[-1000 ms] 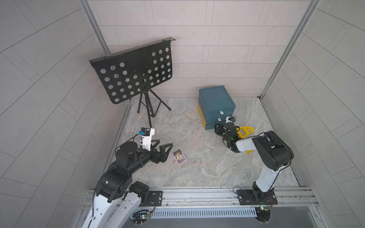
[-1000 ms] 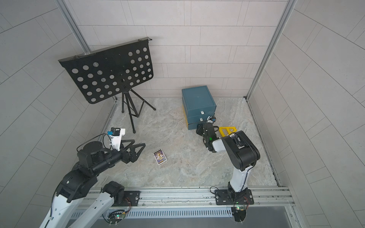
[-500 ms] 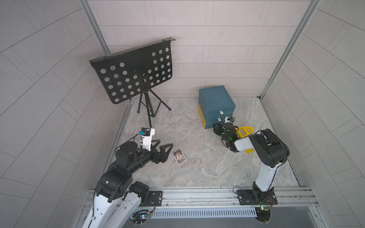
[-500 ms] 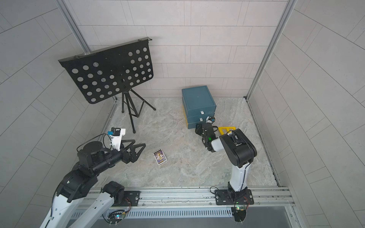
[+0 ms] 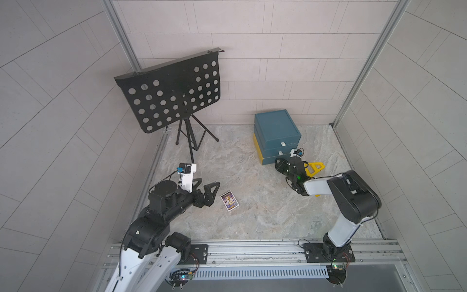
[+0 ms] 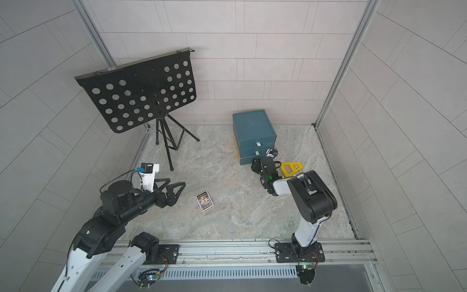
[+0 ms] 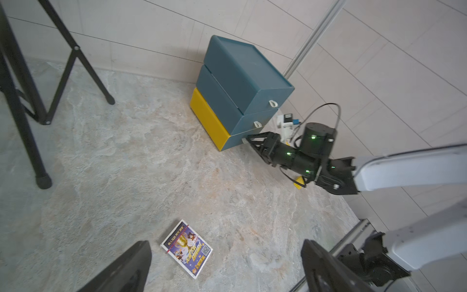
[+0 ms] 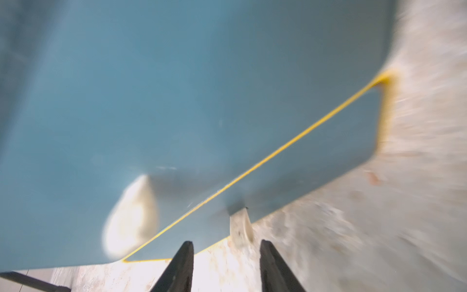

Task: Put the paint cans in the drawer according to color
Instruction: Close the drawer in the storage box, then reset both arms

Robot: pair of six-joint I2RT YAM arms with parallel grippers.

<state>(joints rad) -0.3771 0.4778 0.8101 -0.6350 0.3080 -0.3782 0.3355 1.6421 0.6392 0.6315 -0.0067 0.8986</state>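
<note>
At the table's (image 5: 252,217) back left corner we see a black perforated music stand (image 5: 171,93) on its tripod. In front of it, near the left edge, the left gripper (image 5: 209,182) hovers above the surface with its fingers spread wide and nothing between them. Just to its right a colourful printed card (image 5: 229,200) lies flat on the marbled top, apart from the gripper.

Against the back edge, right of centre, stands the drawer stack (image 5: 275,126): three teal-fronted tiers, the lowest with a yellow side, and all three look pushed in. We cannot tell where the paint cans are; none shows in any view.

The right gripper (image 7: 246,139) lies low at the front of the bottom drawer (image 7: 237,144). In the blurred right wrist view its fingers (image 8: 182,265) stand parted, and the drawer's white pull tab (image 8: 240,225) sits just ahead of the gap, with no finger pressing on it.

Just right of that gripper, a yellow triangular piece (image 5: 314,168) rests on the table.
</note>
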